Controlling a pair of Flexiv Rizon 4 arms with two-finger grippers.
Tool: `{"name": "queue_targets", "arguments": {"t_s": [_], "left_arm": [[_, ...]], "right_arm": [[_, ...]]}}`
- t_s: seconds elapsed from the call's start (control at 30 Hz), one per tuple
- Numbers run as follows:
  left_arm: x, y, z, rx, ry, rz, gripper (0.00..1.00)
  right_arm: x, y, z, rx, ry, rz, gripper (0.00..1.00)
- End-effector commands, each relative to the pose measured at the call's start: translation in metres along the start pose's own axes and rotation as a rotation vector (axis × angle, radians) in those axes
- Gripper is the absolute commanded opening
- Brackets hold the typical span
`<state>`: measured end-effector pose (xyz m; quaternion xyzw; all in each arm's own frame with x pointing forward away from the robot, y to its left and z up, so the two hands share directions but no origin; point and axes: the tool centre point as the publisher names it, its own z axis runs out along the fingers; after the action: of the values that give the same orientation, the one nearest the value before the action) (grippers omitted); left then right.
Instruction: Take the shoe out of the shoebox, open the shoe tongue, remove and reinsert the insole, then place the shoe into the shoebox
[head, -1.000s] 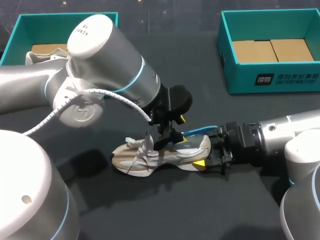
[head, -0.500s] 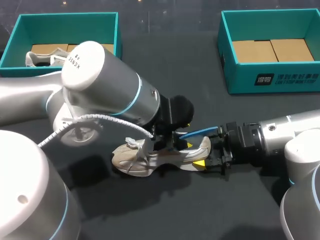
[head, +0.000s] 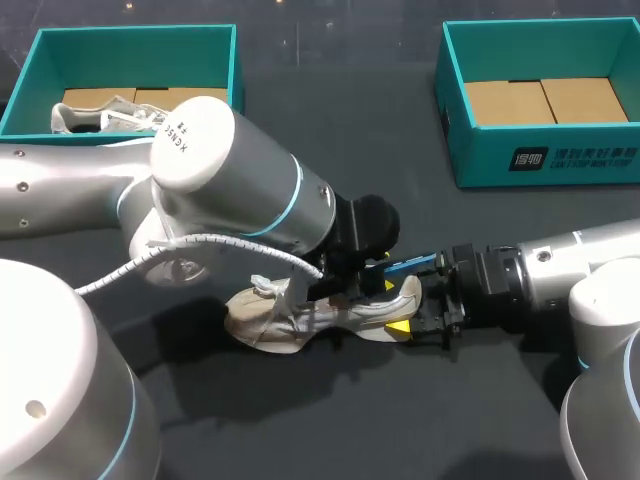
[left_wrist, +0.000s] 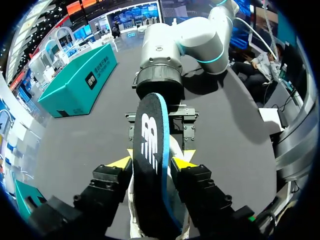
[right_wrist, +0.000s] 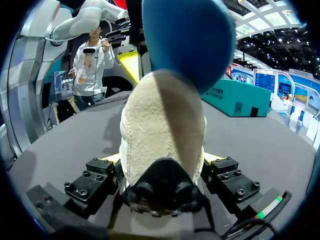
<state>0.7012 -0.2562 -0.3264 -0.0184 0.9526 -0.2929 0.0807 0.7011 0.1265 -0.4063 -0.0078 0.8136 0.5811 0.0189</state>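
Shoe (head: 300, 318) sits on its sole mid-table, toe toward 9 o'clock. Right gripper (right_wrist: 162, 162) is at its 3 o'clock, fingers pressed on both heel sides. Left gripper (left_wrist: 152, 162) is over the shoe opening, tips pinching the insole (left_wrist: 150, 150). The head view hides that grip behind the arm. Left shoebox (head: 215, 45) is at 11 o'clock with a second shoe (head: 100, 112) inside. Right shoebox (head: 560, 155) is at 1 o'clock.

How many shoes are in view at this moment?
2. One shoe lies on the table, heel held by the right gripper; a second shoe sits in the back-left shoebox. The left arm may hide more.
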Motion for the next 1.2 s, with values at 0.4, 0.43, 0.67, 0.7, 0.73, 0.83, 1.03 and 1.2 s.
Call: {"name": "queue_targets", "arguments": {"t_s": [0.4, 0.43, 0.67, 0.7, 0.73, 0.83, 1.03, 1.2], "left_arm": [[-0.014, -0.003, 0.017, 0.009, 0.055, -0.026, 0.0], [-0.015, -0.004, 0.016, 0.013, 0.064, -0.028, 0.0], [-0.015, -0.018, -0.009, 0.056, 0.163, -0.029, 0.0], [-0.014, -0.022, -0.014, 0.064, 0.186, -0.022, 0.0], [-0.013, -0.025, -0.018, 0.072, 0.204, -0.016, 0.0], [-0.009, -0.04, -0.034, 0.094, 0.252, -0.006, 0.0], [-0.001, -0.076, -0.071, 0.15, 0.373, 0.024, 0.0], [0.0, -0.082, -0.078, 0.166, 0.386, 0.037, 0.0]], "right_arm": [[0.002, 0.001, 0.0, 0.004, -0.001, -0.001, 0.0], [0.002, 0.001, 0.0, 0.004, -0.001, -0.001, 0.0], [0.002, 0.001, 0.0, 0.004, -0.001, -0.001, 0.0], [0.002, 0.001, 0.0, 0.004, -0.001, -0.001, 0.0], [0.002, 0.001, 0.0, 0.004, -0.001, -0.001, 0.0], [0.002, 0.001, 0.0, 0.004, -0.001, -0.001, 0.0], [0.002, 0.001, 0.0, 0.004, -0.001, -0.001, 0.0], [0.002, 0.001, 0.0, 0.004, -0.001, -0.001, 0.0]]}}
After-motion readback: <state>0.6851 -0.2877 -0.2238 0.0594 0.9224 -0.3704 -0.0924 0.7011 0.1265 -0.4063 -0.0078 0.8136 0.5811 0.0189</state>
